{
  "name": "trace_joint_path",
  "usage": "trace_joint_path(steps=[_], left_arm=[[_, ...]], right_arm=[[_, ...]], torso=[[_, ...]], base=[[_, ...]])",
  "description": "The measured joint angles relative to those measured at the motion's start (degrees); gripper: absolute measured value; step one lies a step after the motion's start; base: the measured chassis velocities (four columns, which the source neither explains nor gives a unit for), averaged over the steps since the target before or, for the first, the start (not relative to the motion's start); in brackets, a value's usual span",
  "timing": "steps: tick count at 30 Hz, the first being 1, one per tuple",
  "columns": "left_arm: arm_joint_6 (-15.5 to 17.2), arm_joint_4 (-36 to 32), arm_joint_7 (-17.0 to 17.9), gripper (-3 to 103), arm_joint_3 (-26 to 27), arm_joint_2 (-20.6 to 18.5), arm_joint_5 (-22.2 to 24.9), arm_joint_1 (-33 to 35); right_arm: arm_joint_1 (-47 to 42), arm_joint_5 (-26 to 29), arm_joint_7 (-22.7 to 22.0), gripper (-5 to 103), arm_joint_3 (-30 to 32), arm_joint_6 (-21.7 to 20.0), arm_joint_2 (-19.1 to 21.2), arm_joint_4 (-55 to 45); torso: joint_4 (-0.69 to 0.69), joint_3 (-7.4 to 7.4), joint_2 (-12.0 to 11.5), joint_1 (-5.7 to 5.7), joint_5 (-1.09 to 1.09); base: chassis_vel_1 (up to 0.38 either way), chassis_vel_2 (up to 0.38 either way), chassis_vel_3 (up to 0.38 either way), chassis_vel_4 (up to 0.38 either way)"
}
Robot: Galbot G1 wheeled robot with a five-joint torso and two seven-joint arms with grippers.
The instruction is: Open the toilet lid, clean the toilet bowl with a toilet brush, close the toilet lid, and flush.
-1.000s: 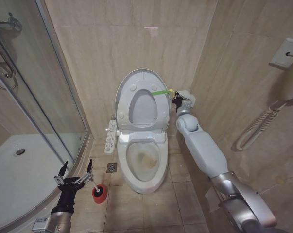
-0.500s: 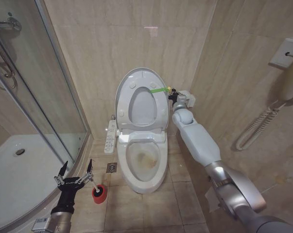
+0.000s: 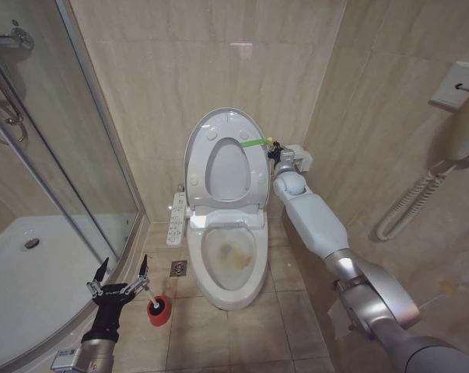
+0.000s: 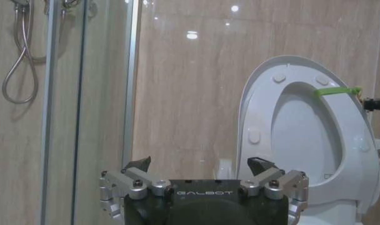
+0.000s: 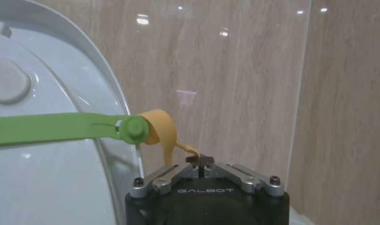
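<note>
The toilet lid [image 3: 228, 171] stands upright against the back wall, a yellow-green strap [image 3: 253, 144] at its right edge. My right gripper [image 3: 273, 154] is beside that edge, shut on the strap's yellow tail [image 5: 162, 133]. The right wrist view shows the fingers pinched together at the gripper [image 5: 199, 161], with the lid [image 5: 40, 187] close alongside. Below, the toilet bowl [image 3: 232, 256] lies exposed, stained yellow-brown inside. The toilet brush [image 3: 146, 291] stands in its red holder [image 3: 159, 310] on the floor left of the bowl. My left gripper [image 3: 121, 277] hangs open just left of the brush, empty [image 4: 199, 166].
A glass shower enclosure [image 3: 71, 155] and white shower tray [image 3: 32, 272] take up the left side. A button panel [image 3: 176, 219] hangs on the bowl's left flank, with a floor drain [image 3: 178, 268] beneath. A wall handset with coiled cord [image 3: 409, 206] hangs on the right wall.
My right arm has pushed slightly farther toward the back wall, still holding the strap, and the lid has tipped a little more upright. The left arm and brush have not moved.
</note>
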State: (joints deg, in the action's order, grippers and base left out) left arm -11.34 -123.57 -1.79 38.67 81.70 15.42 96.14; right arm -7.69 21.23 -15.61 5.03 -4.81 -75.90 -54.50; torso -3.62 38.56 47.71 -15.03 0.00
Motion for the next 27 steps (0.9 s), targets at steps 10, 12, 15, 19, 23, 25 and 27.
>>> trace_joint_path(steps=[10,12,15,19,23,25,27], left_arm=[[0.0,0.0,0.0,100,0.0,0.0,0.0,0.0],[0.0,0.0,0.0,100,0.0,0.0,0.0,0.0],[0.0,0.0,0.0,100,0.0,0.0,0.0,0.0],[0.0,0.0,0.0,100,0.0,0.0,0.0,0.0],[0.0,0.0,0.0,100,0.0,0.0,0.0,0.0],[0.0,0.0,0.0,100,0.0,0.0,0.0,0.0],[0.0,0.0,0.0,100,0.0,0.0,0.0,0.0]], right_arm=[[-0.6,1.4,0.0,1,-0.9,-1.1,2.7,-2.9],[-1.1,2.7,-0.2,1,-1.6,-2.3,3.8,-5.3],[-1.7,3.4,-0.3,1,-2.0,-3.0,4.7,-7.1],[-3.2,4.3,-0.5,1,-3.0,-3.7,6.6,-10.8],[-5.2,4.8,-0.6,28,-3.7,-4.0,8.2,-13.9],[-5.8,5.0,-0.7,28,-3.8,-4.0,8.6,-14.8],[-7.0,5.4,-1.0,55,-3.8,-4.3,9.5,-16.6]], torso=[[-0.03,0.0,0.0,0.0,0.0],[-0.04,0.0,0.0,0.0,0.01],[-0.06,0.0,0.0,0.0,0.01],[-0.04,0.0,0.0,0.0,0.01],[-0.03,0.0,0.0,0.0,0.01],[-0.03,0.0,0.0,0.0,0.01],[-0.03,0.0,0.0,0.0,0.01]], base=[[0.0,0.0,0.0,0.0],[0.0,0.0,0.0,0.0],[0.0,0.0,0.0,0.0],[0.0,0.0,0.0,0.0],[0.0,0.0,0.0,0.0],[0.0,0.0,0.0,0.0],[0.0,0.0,0.0,0.0]])
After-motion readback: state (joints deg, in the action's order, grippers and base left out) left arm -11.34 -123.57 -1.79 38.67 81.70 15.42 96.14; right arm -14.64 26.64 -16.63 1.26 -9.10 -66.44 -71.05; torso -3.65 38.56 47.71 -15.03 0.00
